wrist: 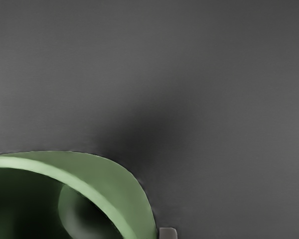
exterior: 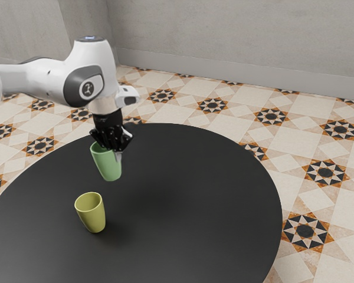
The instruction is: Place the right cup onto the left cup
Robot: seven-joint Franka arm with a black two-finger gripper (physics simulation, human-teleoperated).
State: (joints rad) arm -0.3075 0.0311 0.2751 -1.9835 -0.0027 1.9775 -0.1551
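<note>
Tool (exterior: 114, 151) pinches the green cup (exterior: 110, 167) by its wall; lowered off-centre, its base could catch the yellow cup (exterior: 94, 219) at the rim, tipping it over

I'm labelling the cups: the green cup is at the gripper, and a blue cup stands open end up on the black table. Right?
Not blue: the exterior view shows a yellow cup standing open end up on the black table. The green cup is indeed at the gripper.
</note>
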